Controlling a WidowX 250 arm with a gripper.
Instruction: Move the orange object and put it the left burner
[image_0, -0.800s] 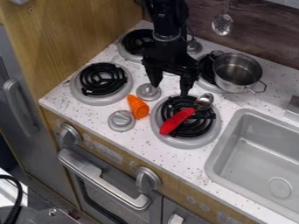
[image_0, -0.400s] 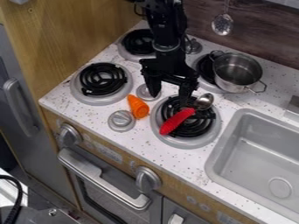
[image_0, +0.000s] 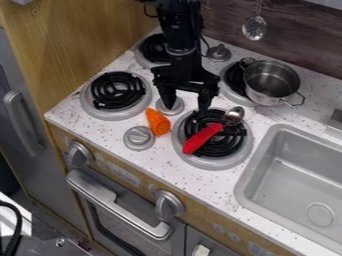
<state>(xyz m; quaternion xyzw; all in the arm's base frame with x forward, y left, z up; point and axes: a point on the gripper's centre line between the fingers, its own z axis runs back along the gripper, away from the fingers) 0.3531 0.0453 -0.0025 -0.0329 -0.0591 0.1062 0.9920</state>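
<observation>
Camera view, looking down at a slant on a toy kitchen desk (image_0: 194, 181). The task's orange object looks like a toy carrot (image_0: 158, 122). It lies on the desk, its wider end towards the lower right, just beside a grey knob (image_0: 139, 138) at its lower left.

Up and left of the carrot, near it, is the left burner (image_0: 117, 91), a black coil in a grey ring with nothing on it. Farther up from the carrot is another left-hand burner (image_0: 153, 48), partly behind the arm (image_0: 182, 37); the nearer one seems the likelier goal.

Up and right of the carrot hangs the black hand (image_0: 187, 103). It is open, its fingers well apart and pointing down, with nothing between them.

Right of the carrot, a red-handled spoon (image_0: 202, 138) lies across a third burner (image_0: 212, 163). Farther up and right of the carrot stands a metal pot (image_0: 270, 82); well to the carrot's right is a grey sink (image_0: 244, 182).

The carrot is neither gripped nor on a burner, so all the real work seems left: reach it, grip it, lift it, set it down on the left burner.

Faint marks on the wooden front (image_0: 125, 173), below the carrot, are too small to read.
</observation>
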